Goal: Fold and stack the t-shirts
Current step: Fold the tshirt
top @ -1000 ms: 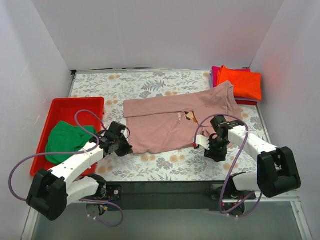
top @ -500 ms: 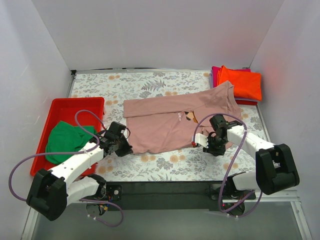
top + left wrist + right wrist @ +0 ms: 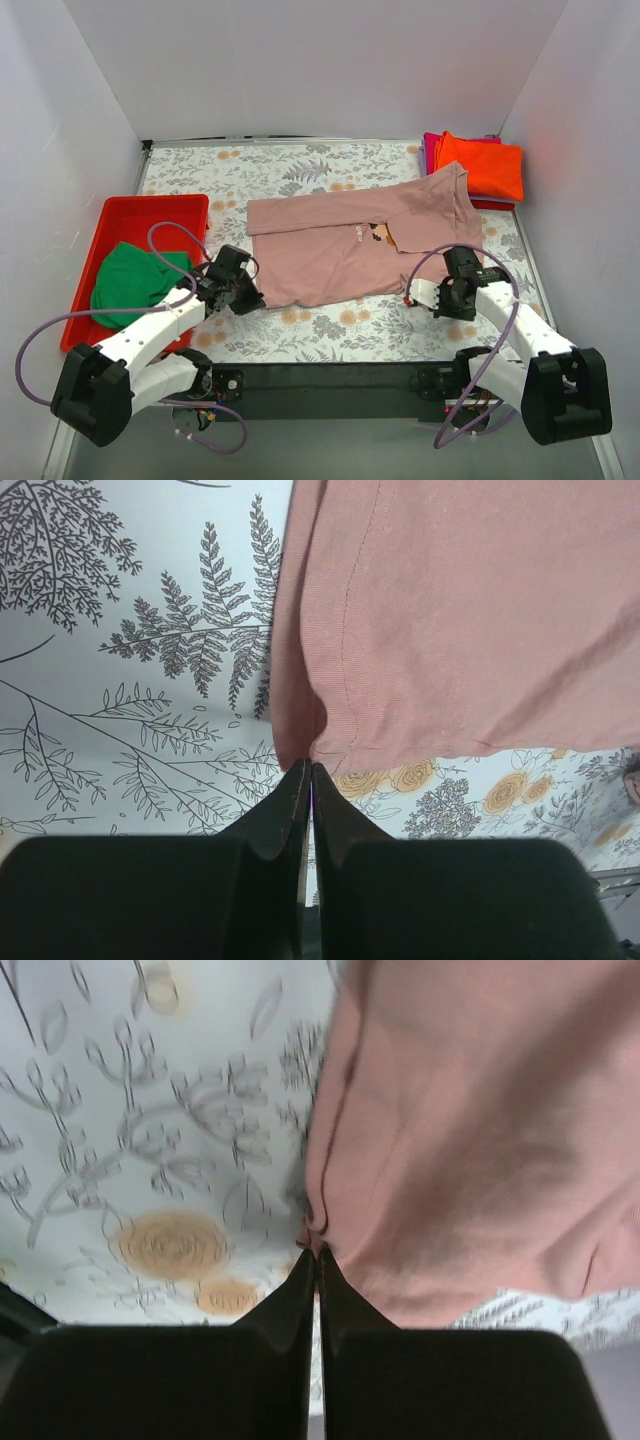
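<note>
The dusty-pink t-shirt [image 3: 350,245] lies spread across the middle of the table, chest print up. My left gripper [image 3: 254,297] is shut on its near left corner; in the left wrist view the closed tips [image 3: 310,767] pinch the hem of the pink cloth [image 3: 470,610]. My right gripper [image 3: 452,274] is shut on the near right edge; in the right wrist view its tips [image 3: 318,1252] bite a small fold of the pink cloth [image 3: 480,1130]. A green t-shirt [image 3: 130,280] lies bunched in the tray. A folded orange t-shirt [image 3: 485,165] rests on a magenta one [image 3: 432,150] at the far right.
The red plastic tray [image 3: 155,203] stands at the left edge of the table. White walls close in the left, back and right sides. The floral tablecloth [image 3: 340,325] shows between the shirt and the near edge.
My right gripper has closed on the pink shirt's near right edge, and that arm has shifted right. The left arm has stayed put, still pinching its corner.
</note>
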Controlling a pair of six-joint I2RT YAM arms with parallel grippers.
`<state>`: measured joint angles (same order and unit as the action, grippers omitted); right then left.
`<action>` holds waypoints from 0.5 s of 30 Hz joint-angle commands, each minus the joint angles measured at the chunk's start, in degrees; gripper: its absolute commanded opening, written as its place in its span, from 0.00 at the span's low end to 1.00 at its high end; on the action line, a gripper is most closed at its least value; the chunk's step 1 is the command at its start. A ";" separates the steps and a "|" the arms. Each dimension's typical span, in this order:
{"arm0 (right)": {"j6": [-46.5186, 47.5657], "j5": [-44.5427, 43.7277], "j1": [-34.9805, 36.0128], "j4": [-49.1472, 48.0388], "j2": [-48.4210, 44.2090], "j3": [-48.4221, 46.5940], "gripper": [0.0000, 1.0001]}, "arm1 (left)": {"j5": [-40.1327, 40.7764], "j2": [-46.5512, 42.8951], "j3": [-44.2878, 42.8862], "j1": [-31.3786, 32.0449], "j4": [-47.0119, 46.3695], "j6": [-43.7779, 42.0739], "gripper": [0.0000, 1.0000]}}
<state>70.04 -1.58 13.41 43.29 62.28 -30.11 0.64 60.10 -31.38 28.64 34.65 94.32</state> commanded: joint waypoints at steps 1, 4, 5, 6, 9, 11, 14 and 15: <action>5.97 -5.53 -3.56 7.14 -6.09 -0.39 0.01 | 0.06 -1.82 0.61 0.18 0.24 -0.02 0.00; 8.88 -6.15 -7.34 9.35 -10.06 -0.83 0.01 | -0.12 -2.26 0.61 0.18 0.24 -0.02 0.00; 9.41 -6.32 -9.08 9.45 -10.86 -0.83 0.01 | -0.12 -2.44 0.70 0.18 0.33 -0.02 0.00; 9.85 -6.41 -9.97 9.53 -11.47 -0.92 0.01 | -0.20 -2.61 0.70 0.18 0.24 -0.02 0.00; 11.25 -7.46 -14.62 9.27 -12.97 -1.62 0.01 | -0.38 -3.58 0.61 0.18 0.68 0.07 0.00; 13.18 -6.07 -19.88 9.27 -13.24 -3.45 0.01 | -0.21 -4.63 0.70 0.27 1.38 0.25 0.00; 16.26 -3.26 -26.30 9.18 -12.36 -6.18 0.01 | 0.23 -5.95 1.05 0.18 1.90 0.77 0.00; 16.79 -2.55 -27.81 9.10 -11.84 -7.06 0.01 | 0.32 -6.22 1.14 0.27 2.08 0.86 0.00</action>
<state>82.39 -5.96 -10.15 51.40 49.91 -32.60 0.45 55.86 -31.20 28.64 35.53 94.54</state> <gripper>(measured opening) 0.021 0.007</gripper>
